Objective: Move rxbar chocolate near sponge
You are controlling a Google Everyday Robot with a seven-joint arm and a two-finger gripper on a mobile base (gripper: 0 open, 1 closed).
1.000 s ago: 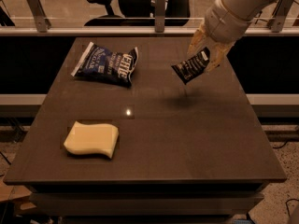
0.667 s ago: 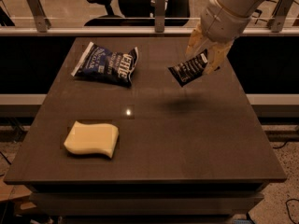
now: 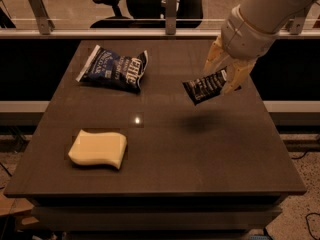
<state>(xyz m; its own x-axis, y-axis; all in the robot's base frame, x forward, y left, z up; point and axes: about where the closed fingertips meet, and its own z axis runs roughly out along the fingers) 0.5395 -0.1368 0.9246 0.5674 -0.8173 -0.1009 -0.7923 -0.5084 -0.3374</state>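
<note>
The rxbar chocolate (image 3: 205, 87) is a small flat black wrapper with white lettering, held tilted in the air above the right half of the table, with its shadow on the tabletop below. My gripper (image 3: 223, 74) comes in from the upper right and is shut on the bar's right end. The sponge (image 3: 98, 149) is a pale yellow foam block with wavy edges lying flat at the front left of the table, well to the left of the bar and nearer the front.
A dark blue crinkled chip bag (image 3: 113, 68) lies at the back left of the dark table (image 3: 210, 164). A railing and office chairs stand behind the table. The table's edges drop off on all sides.
My gripper has carried the rxbar chocolate slightly toward the front over the table. The sponge and chip bag have not moved.
</note>
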